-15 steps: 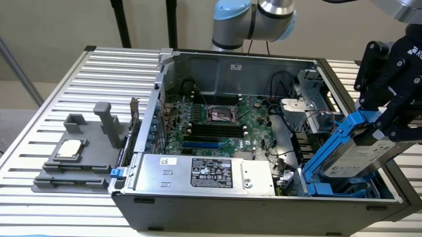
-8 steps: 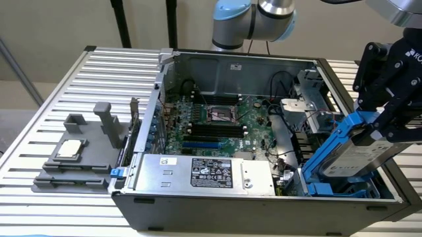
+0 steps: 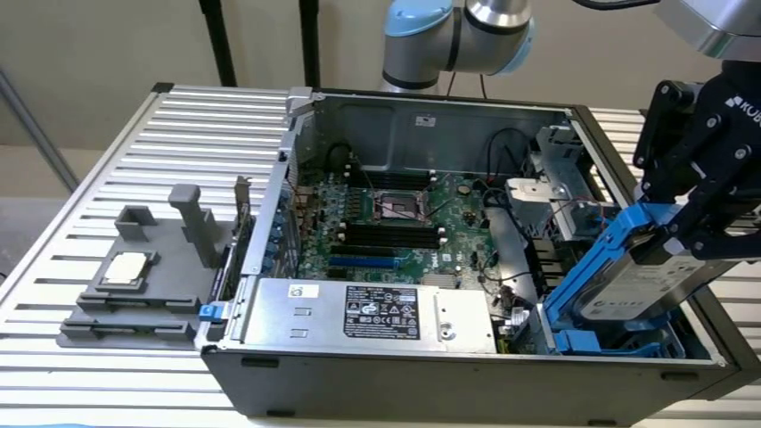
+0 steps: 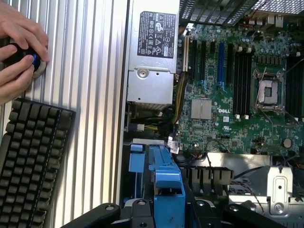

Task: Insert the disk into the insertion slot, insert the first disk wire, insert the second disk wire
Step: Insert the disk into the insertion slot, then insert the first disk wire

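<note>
While in end effector, disk at slot

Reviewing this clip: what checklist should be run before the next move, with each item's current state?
1. The hand grips the disk: ok.
2. The disk is level with the slot: not ok, it is tilted, with its lower end at the slot.
3. The disk is fully seated: not ok.
4. The slot is unobstructed underneath: cannot tell.
5. The case is open towards the hand: ok.
</note>
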Action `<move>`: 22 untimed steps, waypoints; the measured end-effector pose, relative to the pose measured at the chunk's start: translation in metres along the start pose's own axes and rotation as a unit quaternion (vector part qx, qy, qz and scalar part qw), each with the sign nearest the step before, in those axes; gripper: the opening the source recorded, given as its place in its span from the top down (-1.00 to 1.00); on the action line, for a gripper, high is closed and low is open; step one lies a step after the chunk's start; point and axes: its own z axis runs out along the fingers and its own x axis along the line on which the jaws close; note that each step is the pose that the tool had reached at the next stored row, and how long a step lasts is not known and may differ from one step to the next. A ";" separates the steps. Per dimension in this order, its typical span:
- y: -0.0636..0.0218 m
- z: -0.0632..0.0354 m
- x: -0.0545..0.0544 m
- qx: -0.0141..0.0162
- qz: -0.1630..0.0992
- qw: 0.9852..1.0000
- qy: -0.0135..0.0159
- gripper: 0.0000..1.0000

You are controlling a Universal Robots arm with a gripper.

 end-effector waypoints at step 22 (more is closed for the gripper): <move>-0.0002 0.0047 0.000 0.000 0.000 1.000 -0.003 0.07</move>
